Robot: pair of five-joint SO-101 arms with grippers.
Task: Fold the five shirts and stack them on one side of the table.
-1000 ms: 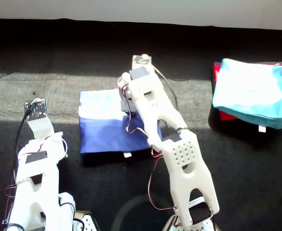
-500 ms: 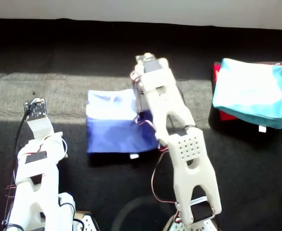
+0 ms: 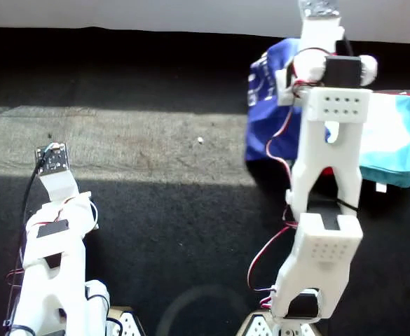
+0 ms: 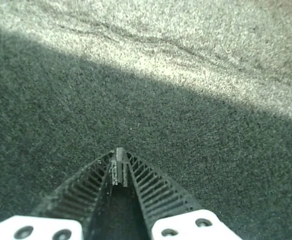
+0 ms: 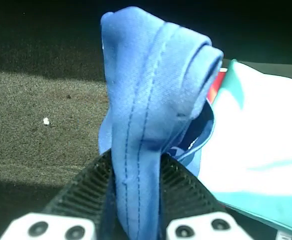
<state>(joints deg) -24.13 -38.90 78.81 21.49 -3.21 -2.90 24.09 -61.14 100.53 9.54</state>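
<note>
- Lower left of the high view: left arm over the dark table.
- Left gripper low over the table, jaws pressed together with nothing between them.
- Lower middle to upper right of the high view: right arm, stretched far out.
- Middle of the high view: a tiny white speck on the sunlit strip of the table.
- Right gripper, jaws squeezed on a bunched fold of the blue shirt.
- Blue shirt hanging in the upper right of the high view, just beside the stack.
- Some white print on the blue shirt, too small to read.
- Right edge of the high view: teal shirt folded on top of a red shirt.
- Small white tag at the near edge of the stack, no words readable.
</note>
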